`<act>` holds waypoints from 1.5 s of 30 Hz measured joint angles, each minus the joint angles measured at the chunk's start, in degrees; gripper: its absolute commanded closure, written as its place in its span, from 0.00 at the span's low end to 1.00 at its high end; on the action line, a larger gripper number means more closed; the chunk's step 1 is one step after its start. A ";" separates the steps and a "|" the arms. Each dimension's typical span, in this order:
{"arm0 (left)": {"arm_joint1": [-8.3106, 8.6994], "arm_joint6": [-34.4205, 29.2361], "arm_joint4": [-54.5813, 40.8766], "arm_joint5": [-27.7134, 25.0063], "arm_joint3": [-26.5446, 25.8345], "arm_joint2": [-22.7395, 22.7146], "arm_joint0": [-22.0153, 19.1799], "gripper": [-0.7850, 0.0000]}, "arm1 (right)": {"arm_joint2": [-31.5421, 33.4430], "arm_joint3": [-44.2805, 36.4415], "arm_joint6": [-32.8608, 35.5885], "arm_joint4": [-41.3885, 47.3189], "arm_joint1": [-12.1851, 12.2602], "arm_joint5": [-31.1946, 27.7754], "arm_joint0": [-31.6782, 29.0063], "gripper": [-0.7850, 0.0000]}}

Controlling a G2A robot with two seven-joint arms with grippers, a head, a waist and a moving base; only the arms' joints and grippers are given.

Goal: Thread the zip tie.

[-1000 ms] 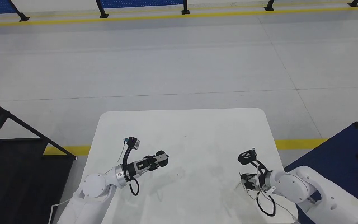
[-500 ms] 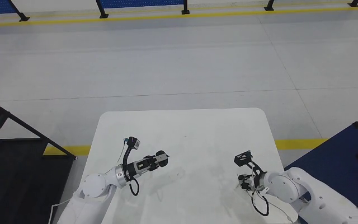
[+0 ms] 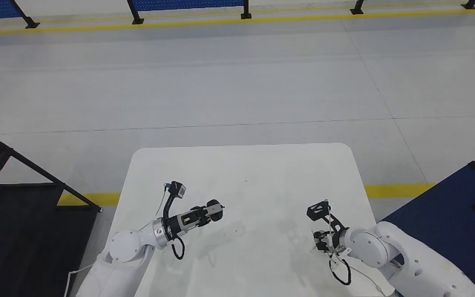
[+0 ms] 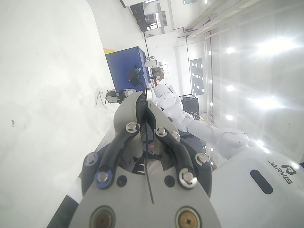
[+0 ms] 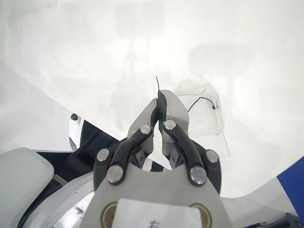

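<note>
Two clamped pincers, left gripper [image 4: 143, 100] and right gripper [image 5: 158, 100], on thin black plastic zip tie [image 5: 157, 84].
Likely light, whippy, slick; best pinched near tip.

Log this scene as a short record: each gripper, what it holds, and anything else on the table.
left gripper: shut on the left zip tie, a thin black strand running back between the fingers
right gripper: shut on the right zip tie, tip poking past the fingertips
clear plastic tray: on the white table, beside the right gripper
head end of the right zip tie: black, over the tray
arms: well apart
</note>
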 measured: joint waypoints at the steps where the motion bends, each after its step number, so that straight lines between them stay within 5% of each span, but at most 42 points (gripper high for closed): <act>1: 0.00 0.00 0.00 0.00 0.00 0.00 0.00 1.00 | -0.07 0.08 0.08 -0.05 -0.11 -0.05 0.10 1.00; 10: 0.00 0.00 0.00 0.00 0.00 0.00 0.00 1.00 | -0.07 0.84 0.98 -0.10 -1.00 -0.33 0.57 0.91; 45: 0.00 0.00 0.00 0.00 0.00 0.00 0.00 1.00 | 5.13 -2.10 5.08 -3.33 -1.30 1.03 -5.22 0.88</act>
